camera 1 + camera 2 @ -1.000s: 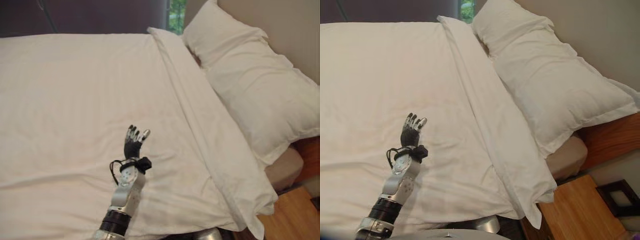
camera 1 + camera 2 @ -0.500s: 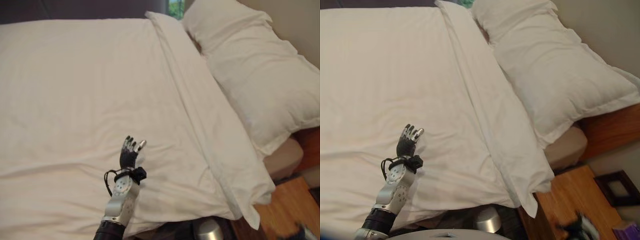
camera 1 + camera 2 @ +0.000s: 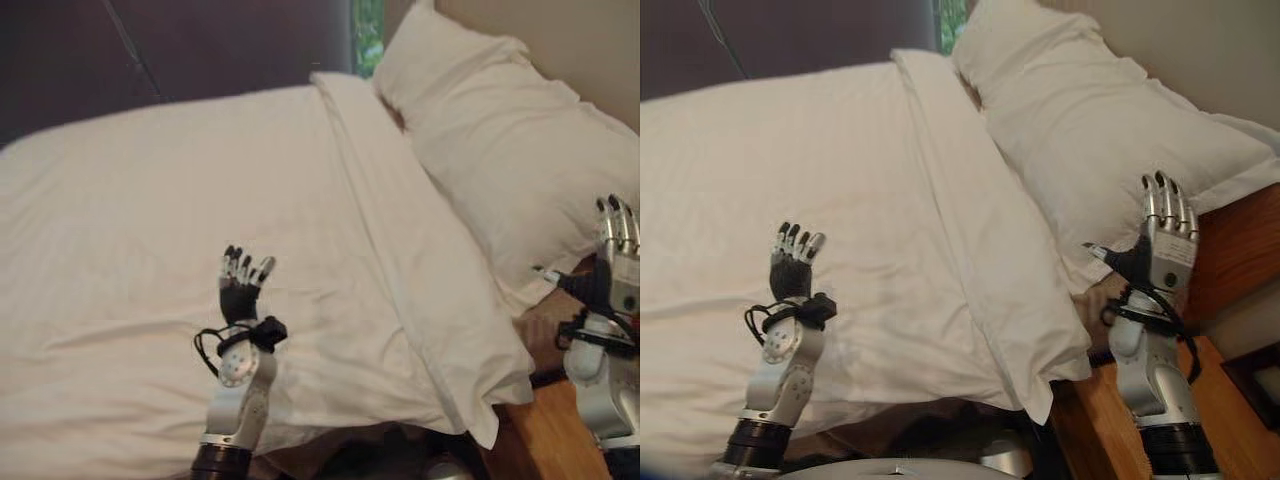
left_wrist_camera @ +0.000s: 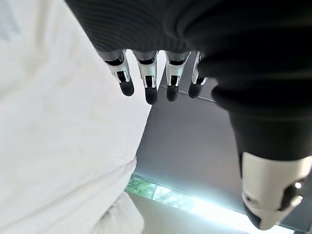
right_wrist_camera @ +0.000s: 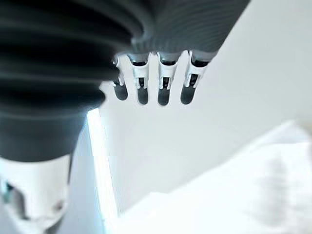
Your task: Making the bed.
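A white duvet [image 3: 170, 200] covers the bed, its turned-back edge [image 3: 400, 270] running from the headboard end to the near corner. A large white pillow [image 3: 1110, 130] lies at the head of the bed on the right. My left hand [image 3: 240, 288] is raised above the duvet's near part, fingers straight and pointing up, holding nothing; its fingers [image 4: 146, 80] show spread in the left wrist view. My right hand [image 3: 1165, 240] is raised beside the bed's right edge below the pillow, fingers [image 5: 163, 80] straight, empty.
A wooden bedside table [image 3: 1110, 430] stands at the lower right by the bed's corner. A beige mattress edge [image 3: 545, 330] shows under the pillow. A dark wall [image 3: 150, 50] lies beyond the bed, a beige wall [image 3: 1200, 50] behind the pillow.
The camera has tilted up. My right hand has risen into view beside the bed's right edge. My left hand stays raised and open over the duvet.
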